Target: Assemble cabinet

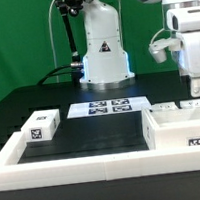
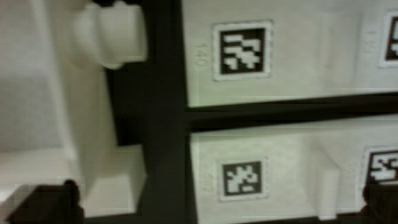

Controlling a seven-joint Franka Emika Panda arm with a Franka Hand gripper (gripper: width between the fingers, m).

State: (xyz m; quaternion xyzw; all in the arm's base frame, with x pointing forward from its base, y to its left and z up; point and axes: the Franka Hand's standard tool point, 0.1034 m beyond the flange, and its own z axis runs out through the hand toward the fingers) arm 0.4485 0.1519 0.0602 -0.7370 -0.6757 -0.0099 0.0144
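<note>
Fingers (image 2: pixel 43 206): spread wide apart with nothing between them, hanging just above the far side of the cabinet (image 1: pixel 180 129)
Under the fingers: the wrist view shows white panels with square marker tags (image 2: pixel 244 50), dark gaps between them, and a rounded white knob (image 2: pixel 107 36) at one edge; I cannot tell which panel is which
Cabinet: an open white box at the near end of the tabletop (image 1: pixel 102 133), on the exterior view's right, just beside the border frame (image 1: pixel 14 158), with a tag on its near face
Loose piece (image 1: pixel 41 126): a small white tagged block, well apart from the cabinet on the exterior view's left, near the frame
Marker board (image 1: pixel 109 107): flat at the far middle, in front of the arm's base (image 1: pixel 102 47)
Stage, as I judge it: a grasp not yet made, with the body unfinished while that block lies apart
Risk one: coming down off-centre, a finger could land on a panel edge or the knob and shove the body out of square
Risk two: closing across a gap rather than a solid wall could pinch two panels and lever them apart
Risk three: a nudged body could jam against the frame
</note>
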